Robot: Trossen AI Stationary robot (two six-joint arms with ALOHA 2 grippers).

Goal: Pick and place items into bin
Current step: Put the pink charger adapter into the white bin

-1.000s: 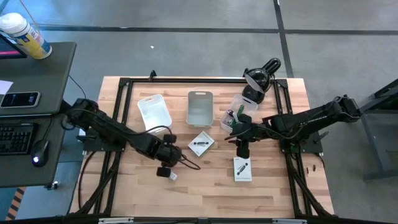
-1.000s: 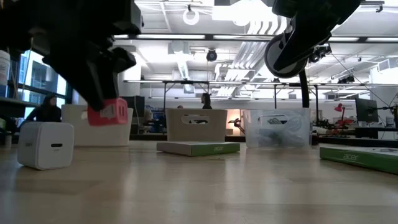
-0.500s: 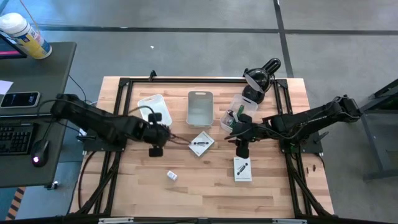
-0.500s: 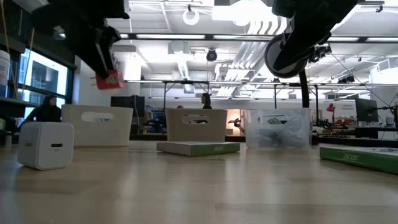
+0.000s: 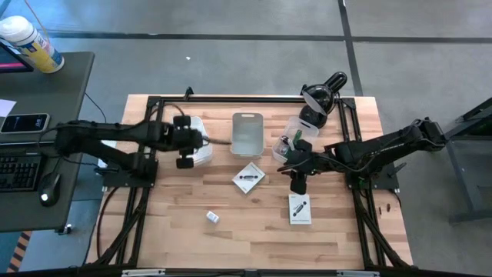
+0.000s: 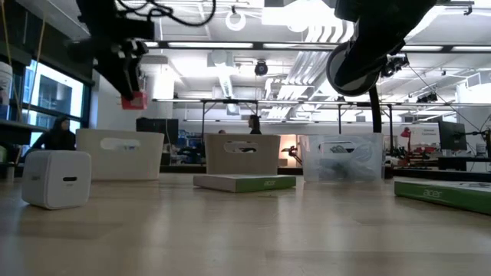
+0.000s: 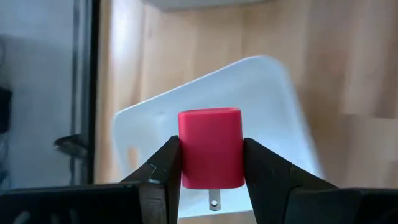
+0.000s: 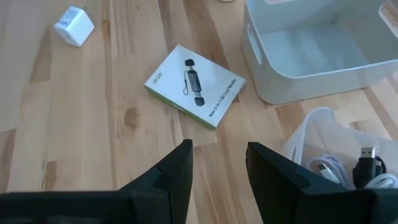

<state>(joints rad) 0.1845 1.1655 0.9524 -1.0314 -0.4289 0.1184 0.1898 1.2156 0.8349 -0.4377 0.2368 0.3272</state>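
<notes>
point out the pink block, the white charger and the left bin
pink block (image 7: 210, 155), left wrist view, middle of its front face
white charger (image 6: 56, 179), low view, its front face
left bin (image 5: 201, 154), high view, its near rim

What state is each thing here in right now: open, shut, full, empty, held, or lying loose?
Left gripper: shut on the pink charger block, above the white bin.
White bin: looks empty.
Right gripper: open, holding nothing.
Grey bin: empty.
Clear bin: holds cables.
White charger: loose on the table.
</notes>
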